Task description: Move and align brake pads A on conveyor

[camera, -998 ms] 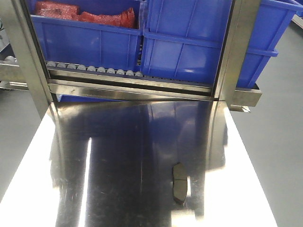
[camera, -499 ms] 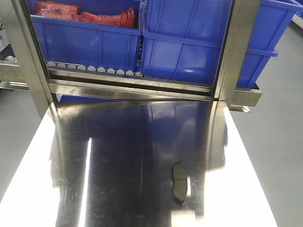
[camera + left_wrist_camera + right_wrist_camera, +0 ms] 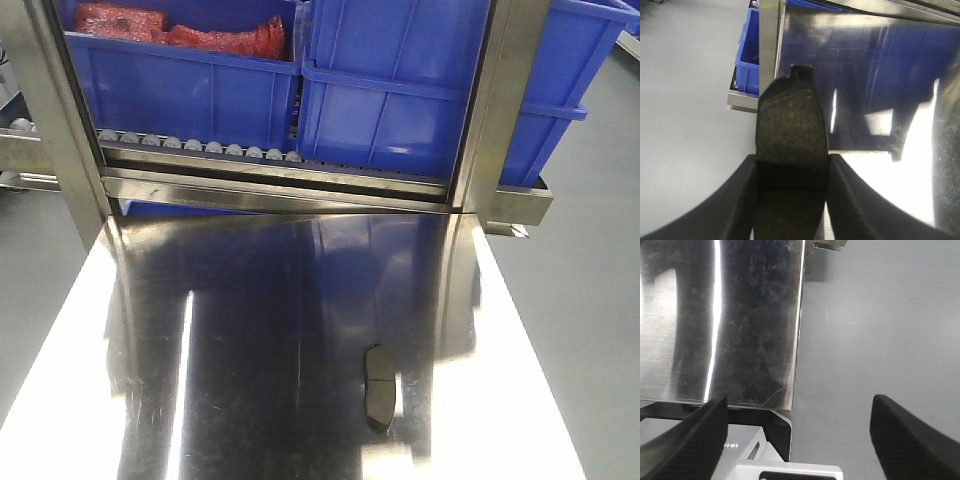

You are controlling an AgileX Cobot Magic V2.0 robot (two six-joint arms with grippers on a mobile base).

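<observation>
My left gripper [image 3: 792, 162] is shut on a brake pad [image 3: 790, 125], a dark grey oblong pad that sticks out forward between the two black fingers. It hangs over the left edge of the shiny steel tabletop [image 3: 865, 75]. A second brake pad [image 3: 379, 388] lies flat on the steel tabletop [image 3: 250, 350], right of centre near the front. My right gripper [image 3: 800, 401] stands open with nothing between its fingers, above the table's right edge and the grey floor. The conveyor is this steel tabletop. Neither gripper shows in the front view.
Blue bins [image 3: 400, 100] sit on a rack behind the tabletop, one holding red bagged parts [image 3: 180, 30]. A row of small grey rollers [image 3: 200, 147] runs under them. Steel posts [image 3: 60, 120] flank the rack. Another blue bin [image 3: 747, 55] sits lower left.
</observation>
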